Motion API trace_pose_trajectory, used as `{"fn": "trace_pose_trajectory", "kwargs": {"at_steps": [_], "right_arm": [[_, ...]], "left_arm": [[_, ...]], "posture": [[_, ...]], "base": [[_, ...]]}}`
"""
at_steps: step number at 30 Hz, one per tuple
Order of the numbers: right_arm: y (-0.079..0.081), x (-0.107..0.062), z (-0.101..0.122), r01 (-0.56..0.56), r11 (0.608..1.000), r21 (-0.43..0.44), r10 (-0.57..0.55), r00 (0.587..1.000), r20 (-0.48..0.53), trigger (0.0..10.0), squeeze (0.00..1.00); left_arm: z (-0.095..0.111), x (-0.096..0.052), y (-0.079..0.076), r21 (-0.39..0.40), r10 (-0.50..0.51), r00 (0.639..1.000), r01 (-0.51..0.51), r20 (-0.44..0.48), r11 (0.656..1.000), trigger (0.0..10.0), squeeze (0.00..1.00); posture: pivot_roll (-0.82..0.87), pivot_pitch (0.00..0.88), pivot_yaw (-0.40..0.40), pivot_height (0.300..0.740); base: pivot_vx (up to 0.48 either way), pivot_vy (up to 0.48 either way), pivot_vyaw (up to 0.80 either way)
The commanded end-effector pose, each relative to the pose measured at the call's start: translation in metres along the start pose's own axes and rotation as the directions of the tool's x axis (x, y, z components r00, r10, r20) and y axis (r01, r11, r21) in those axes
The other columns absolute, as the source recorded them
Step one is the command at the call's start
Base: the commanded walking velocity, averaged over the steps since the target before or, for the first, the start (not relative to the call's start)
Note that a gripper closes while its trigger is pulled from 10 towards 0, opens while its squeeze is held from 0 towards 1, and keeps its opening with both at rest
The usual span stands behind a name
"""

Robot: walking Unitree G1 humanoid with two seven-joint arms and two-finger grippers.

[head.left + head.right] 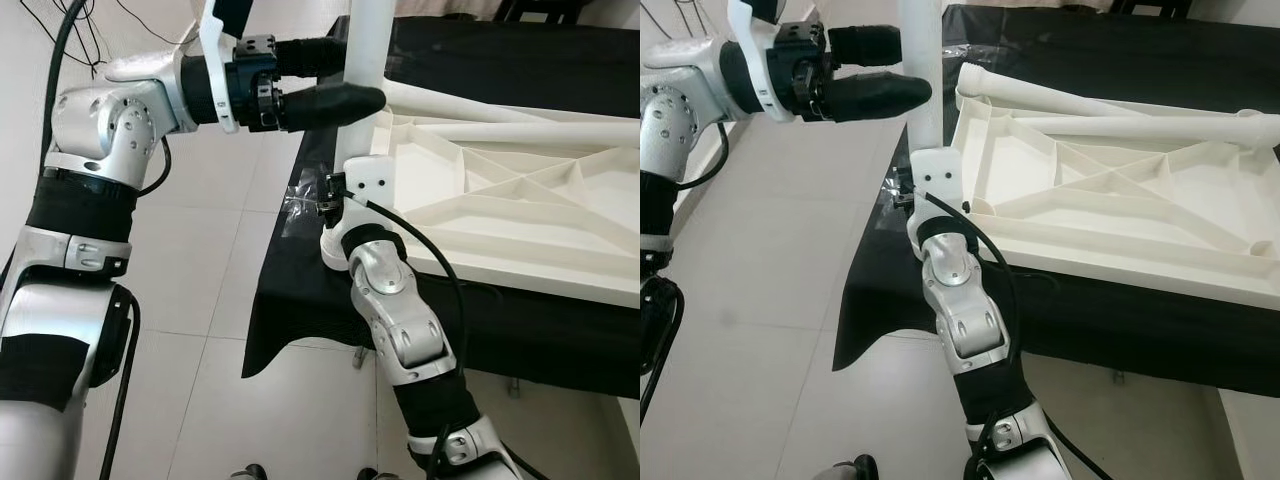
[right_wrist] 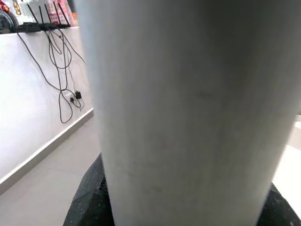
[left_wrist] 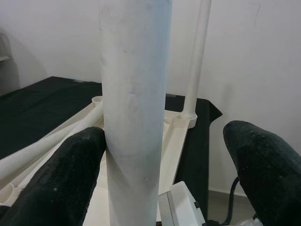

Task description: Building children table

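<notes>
- Where the near corner of the black-covered desk (image 1: 300, 300) meets the tiled floor (image 1: 210, 260), the right arm rises with its wrist bent up, and the right pincer (image 1: 352, 215) sits low on the upright white table leg (image 1: 366, 60); in the right wrist view the leg stands hard against the camera with black fingers (image 2: 89, 207) showing on both sides at its foot, so the pincer looks pressed onto the leg.
- Just above it, the left pincer (image 1: 345, 80) reaches in level from the robot's left, its two fingers spread around the same leg; in the left wrist view one pad (image 3: 70, 174) touches the leg while the other pad (image 3: 263, 169) stands well apart from it.
- The leg stands upright at the near corner of the white table top (image 1: 1120, 200), which lies upside down on the desk with its ribbed underside showing.
- A loose white leg (image 1: 1090, 105) lies flat along the far edge of the top.
- Another upright leg (image 3: 200, 56) stands at a farther corner, seen in the left wrist view.
- On the white wall beyond, black cables (image 2: 59, 61) hang down.
</notes>
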State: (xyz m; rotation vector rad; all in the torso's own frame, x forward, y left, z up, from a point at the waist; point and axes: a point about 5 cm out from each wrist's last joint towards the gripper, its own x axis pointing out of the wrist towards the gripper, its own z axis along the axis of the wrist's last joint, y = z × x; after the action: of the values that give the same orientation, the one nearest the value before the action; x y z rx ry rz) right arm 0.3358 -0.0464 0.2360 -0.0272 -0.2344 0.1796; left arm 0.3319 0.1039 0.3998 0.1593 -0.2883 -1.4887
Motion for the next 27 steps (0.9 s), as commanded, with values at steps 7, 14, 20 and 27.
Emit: {"fn": "trace_pose_trajectory", "kwargs": {"at_steps": [7,14,20,27], "right_arm": [[0.009,-0.011,-0.052,-0.047,0.998,0.037,0.055,0.964,-0.260,10.0,0.00],[0.010,-0.011,-0.051,-0.066,0.997,0.036,0.073,0.964,-0.257,10.0,0.00],[0.010,-0.011,-0.051,-0.070,0.997,0.031,0.076,0.964,-0.257,10.0,0.00],[0.004,-0.004,-0.045,-0.126,0.992,0.009,0.125,0.966,-0.227,10.0,1.00]], "left_arm": [[-0.009,0.024,0.013,0.041,0.153,0.987,-0.155,0.050,0.987,10.0,0.00],[-0.017,0.038,0.017,-0.070,0.221,0.964,-0.212,0.151,0.975,0.0,0.00],[-0.024,0.044,0.012,-0.070,0.175,0.976,-0.167,0.133,0.983,0.0,0.00],[-0.026,0.049,0.006,-0.058,0.134,0.985,-0.128,0.111,0.990,0.0,0.00]], "posture": [[0.03,0.255,0.044,0.740],[0.02,0.252,0.040,0.740],[0.02,0.247,0.040,0.740],[0.02,0.250,0.041,0.740]], "base": [[0.000,0.000,0.00],[0.000,0.000,0.00],[0.000,0.000,0.00],[0.000,0.000,0.00]]}}
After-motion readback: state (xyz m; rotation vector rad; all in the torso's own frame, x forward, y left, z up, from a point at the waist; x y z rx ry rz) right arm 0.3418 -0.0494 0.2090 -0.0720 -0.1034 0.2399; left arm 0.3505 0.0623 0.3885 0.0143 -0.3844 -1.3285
